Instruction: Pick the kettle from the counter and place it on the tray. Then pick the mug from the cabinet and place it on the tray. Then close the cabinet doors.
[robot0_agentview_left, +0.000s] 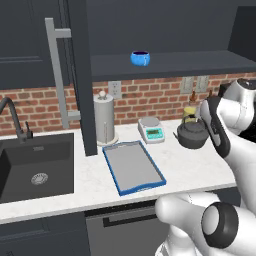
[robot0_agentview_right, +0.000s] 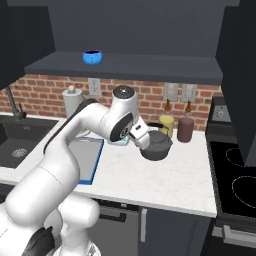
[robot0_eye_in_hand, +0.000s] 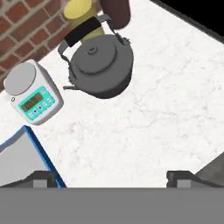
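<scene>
Left base view: the white, lightly speckled stone-like counter (robot0_agentview_left: 190, 165) is seen beneath the dark navy upper wall cabinet (robot0_agentview_left: 165, 30), whose tall panelled door (robot0_agentview_left: 30, 40) with its long light grey bar handle is swung open. The flat grey tray with the raised bright blue rim (robot0_agentview_left: 134, 167) lies bare on the counter, near the sink. The squat round dark grey kettle (robot0_eye_in_hand: 101, 65) is stood further right on the counter, well apart from the tray, just beside a small grey kitchen scale (robot0_eye_in_hand: 31, 92) and close against a yellow jar (robot0_eye_in_hand: 81, 8) and a maroon jar (robot0_eye_in_hand: 116, 9) behind it. The small bright blue mug (robot0_agentview_left: 140, 58) is left on the cabinet shelf.

In the hand view the two-finger gripper (robot0_eye_in_hand: 111, 177) is held above the counter with its jaws spread wide and nothing held.

A miss is judged possible: the arched handle is thin and angled, so a poorly aligned descent could strike the lid knob. The jars could be knocked if the fingers are brought in too far behind the kettle.
</scene>
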